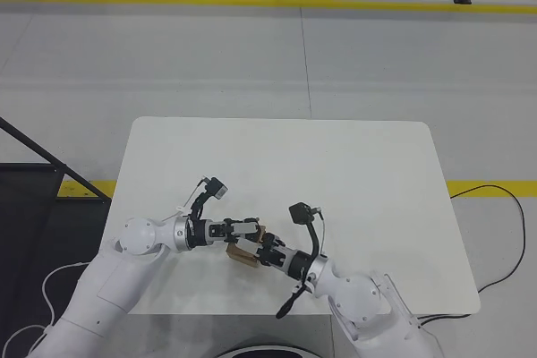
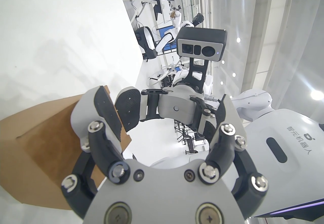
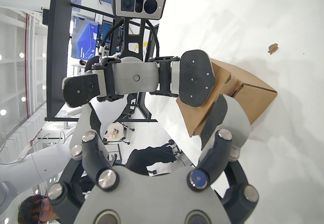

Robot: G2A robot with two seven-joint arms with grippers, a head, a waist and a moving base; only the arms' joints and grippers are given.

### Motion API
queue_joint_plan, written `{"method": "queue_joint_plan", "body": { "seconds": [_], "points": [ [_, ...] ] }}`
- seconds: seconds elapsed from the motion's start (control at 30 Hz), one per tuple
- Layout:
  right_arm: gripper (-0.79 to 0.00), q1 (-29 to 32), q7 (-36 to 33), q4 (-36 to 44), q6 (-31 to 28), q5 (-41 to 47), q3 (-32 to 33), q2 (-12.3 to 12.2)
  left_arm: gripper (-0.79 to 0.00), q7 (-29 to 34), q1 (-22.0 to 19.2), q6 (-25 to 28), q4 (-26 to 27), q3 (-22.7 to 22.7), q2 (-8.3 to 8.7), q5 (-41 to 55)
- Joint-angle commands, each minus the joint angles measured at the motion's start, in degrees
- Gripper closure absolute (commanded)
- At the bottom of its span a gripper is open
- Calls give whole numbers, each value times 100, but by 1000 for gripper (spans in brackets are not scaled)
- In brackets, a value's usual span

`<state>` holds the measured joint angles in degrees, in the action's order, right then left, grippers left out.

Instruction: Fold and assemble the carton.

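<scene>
Top view: carton (image 1: 243, 257) against left gripper (image 1: 248, 232)

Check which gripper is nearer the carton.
Neither left nor right is clearly nearer. The left gripper has one finger against one face of the carton flap; the right gripper has one finger against the opposite face. Both are open.

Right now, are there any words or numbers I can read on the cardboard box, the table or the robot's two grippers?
Carton: no words or numbers on the brown faces that show.
Table: nothing written on it.
Left gripper: no words, only plain black pads and screws.
Right gripper: no words either.
Blue screen in the room behind: it has print, but it is too small to read.
</scene>
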<state>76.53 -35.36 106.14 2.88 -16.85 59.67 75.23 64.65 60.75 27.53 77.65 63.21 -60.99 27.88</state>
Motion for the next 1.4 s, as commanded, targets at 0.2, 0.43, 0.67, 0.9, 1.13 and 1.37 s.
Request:
{"method": "queue_joint_plan", "body": {
  "seconds": [0.2, 0.43, 0.67, 0.9, 1.13, 1.37],
  "points": [
    [-785, 51, 91, 50, -113, -26, 7, -23, -785, 13, 21, 7, 12, 11, -3, 1],
    [-785, 103, 165, 92, -218, -35, 18, -43, -785, 18, 31, -3, 14, 15, -7, -2],
    [-785, 163, 265, 147, -322, 1, 81, -65, -785, 32, 52, 23, 25, 52, -5, 21],
    [-785, 237, 282, 209, -380, 14, 130, -93, -785, 52, 89, 33, 36, 124, 7, 66],
    [-785, 203, 144, 176, -291, 7, 70, -106, -785, 63, 100, 22, 27, 137, 8, 49],
    [-785, 86, 7, 103, -220, -44, -63, -106, -785, 65, 108, 26, 39, 159, 8, 56]
  ]
}}
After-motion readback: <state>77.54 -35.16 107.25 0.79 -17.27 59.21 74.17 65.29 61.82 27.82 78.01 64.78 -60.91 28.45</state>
